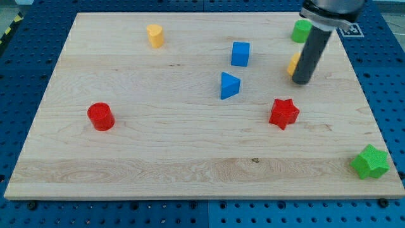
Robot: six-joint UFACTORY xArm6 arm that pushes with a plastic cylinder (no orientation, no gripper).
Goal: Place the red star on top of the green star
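Note:
The red star (284,113) lies right of the board's middle. The green star (371,161) sits at the board's bottom right corner, well below and right of the red star. My dark rod comes down from the view's top right; my tip (302,81) rests above and slightly right of the red star, apart from it. A yellow block (293,63) is partly hidden just behind the rod on its left side.
A blue triangle (230,85) and a blue cube (240,54) lie left of my tip. A green block (301,30) sits at the top right, a yellow block (155,35) at the top left, a red cylinder (100,116) at the left.

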